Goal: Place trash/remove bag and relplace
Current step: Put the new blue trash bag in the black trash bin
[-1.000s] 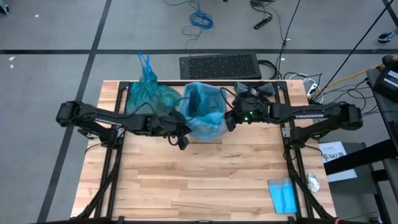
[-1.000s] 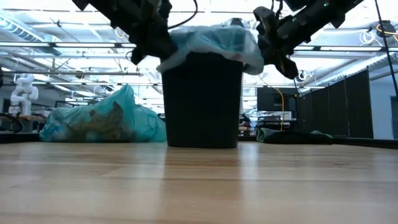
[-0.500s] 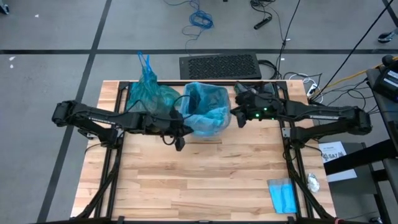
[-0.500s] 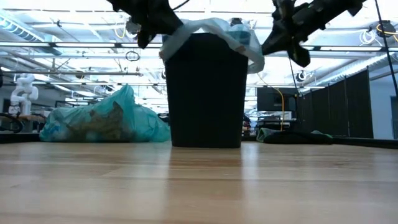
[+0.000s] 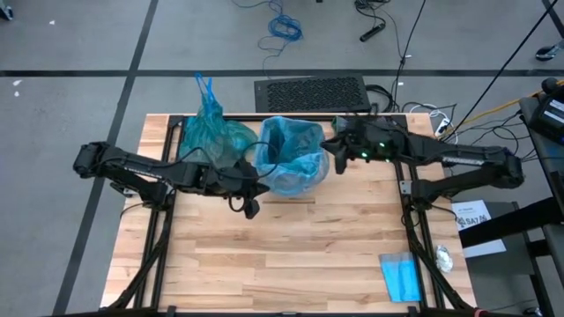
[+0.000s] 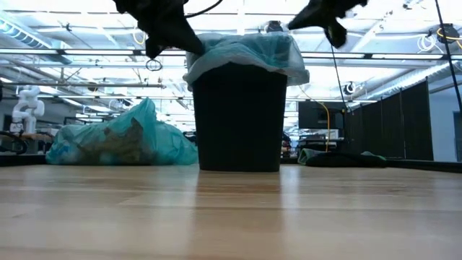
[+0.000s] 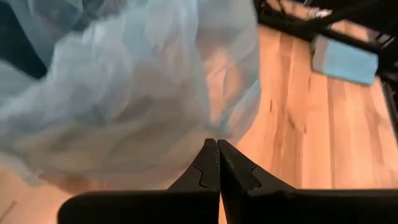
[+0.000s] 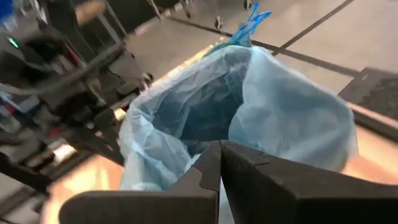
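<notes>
A small black bin (image 6: 238,115) stands at the table's far middle, lined with a pale sky-blue plastic bag (image 5: 291,157) folded over its rim (image 6: 245,52). The dark teal-green bag (image 5: 211,134), knotted and full, lies on its side on the table to the bin's left (image 6: 123,141). One loose crumpled scrap shows on the table. My left gripper (image 5: 250,195) is shut at the bin's near-left side, up against the blue bag's overhang (image 7: 112,93). My right gripper (image 5: 332,155) is shut, above and to the right of the rim (image 6: 330,22), clear of the bag (image 8: 249,106). My left gripper has its shut fingertips (image 7: 210,152) against the sky-blue bag's overhanging skirt (image 7: 186,118) at the bin's near-left side. Whether any plastic is caught between them, I cannot tell.
A flat pale blue pack (image 5: 401,275) and a white crumpled scrap (image 5: 445,256) lie at the table's near right corner. A black keyboard-like panel (image 5: 310,93) sits just beyond the far edge. Bare wood spreads across the near half (image 5: 282,255).
My right gripper has risen. My left gripper has shifted slightly toward the table's left and near edge. The blue bag's skirt sits about as wide around the rim as a second ago.
</notes>
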Controlling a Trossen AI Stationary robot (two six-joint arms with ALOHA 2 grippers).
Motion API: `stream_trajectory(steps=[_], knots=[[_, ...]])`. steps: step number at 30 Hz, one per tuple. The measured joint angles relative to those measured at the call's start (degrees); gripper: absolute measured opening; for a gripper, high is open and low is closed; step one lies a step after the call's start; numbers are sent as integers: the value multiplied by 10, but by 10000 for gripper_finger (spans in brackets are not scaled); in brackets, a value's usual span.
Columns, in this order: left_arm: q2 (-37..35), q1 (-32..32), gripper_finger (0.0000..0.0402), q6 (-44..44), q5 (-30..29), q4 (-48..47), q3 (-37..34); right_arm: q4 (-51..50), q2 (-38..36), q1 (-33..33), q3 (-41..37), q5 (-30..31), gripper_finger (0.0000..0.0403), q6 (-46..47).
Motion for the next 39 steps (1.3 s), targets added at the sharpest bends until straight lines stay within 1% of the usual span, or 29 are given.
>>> stream_trajectory(steps=[5,8,11,14,18,22,27,29,31,36,39], knots=[[1,-2,1,-1,-31,1,0,-94,108,-13,134,-9,0,-80],[7,-2,1,4,-65,4,0,-130,177,-24,202,-51,0,-117],[17,3,1,15,-68,21,0,-157,241,-34,259,-86,0,-139],[27,2,1,15,-67,47,0,-174,296,-42,294,-109,0,-155],[28,-10,1,15,-66,75,0,-172,343,-50,318,-138,0,-151],[28,-18,1,16,-64,93,0,-169,379,-62,325,-162,0,-116],[42,-20,1,45,-64,162,0,-169,408,-71,327,-196,0,-89],[52,-17,1,55,-58,186,0,-175,419,-72,327,-198,0,-88],[57,-15,1,55,-38,199,0,-187,427,-73,327,-198,0,-90],[52,-22,1,56,-1,201,0,-242,450,-75,327,-195,0,-117],[41,-33,1,56,14,198,0,-250,458,-75,327,-194,0,-124]])
